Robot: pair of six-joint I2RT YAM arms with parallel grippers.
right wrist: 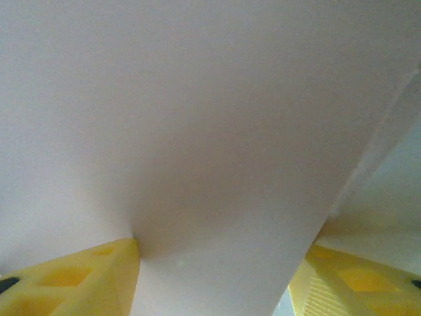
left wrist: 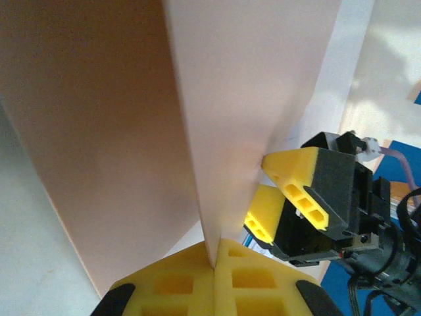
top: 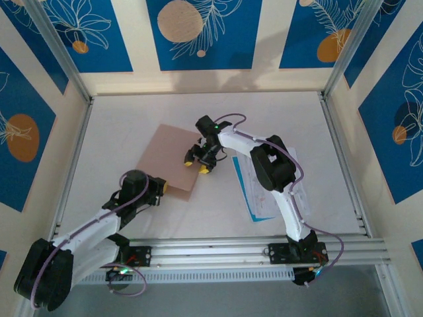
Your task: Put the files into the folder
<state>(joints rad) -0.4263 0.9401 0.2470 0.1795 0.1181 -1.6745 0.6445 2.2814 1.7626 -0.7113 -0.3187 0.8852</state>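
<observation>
The tan folder (top: 168,158) lies on the white table left of centre. My left gripper (top: 162,187) is at its near corner. In the left wrist view its yellow fingers (left wrist: 177,283) are shut on the folder's (left wrist: 99,131) thin cover edge, which rises between them. My right gripper (top: 197,160) is at the folder's right edge, its jaws apart around the cover (right wrist: 210,131), and the left fingertip (right wrist: 85,276) touches it. The left wrist view also shows my right gripper (left wrist: 263,194). The files (top: 264,195), white sheets with a light blue edge, lie partly under the right arm.
Metal frame rails (top: 344,158) run along the table's sides and near edge. Blue patterned walls (top: 198,33) close off the back and sides. Bare white table (top: 277,119) lies behind and to the right of the folder.
</observation>
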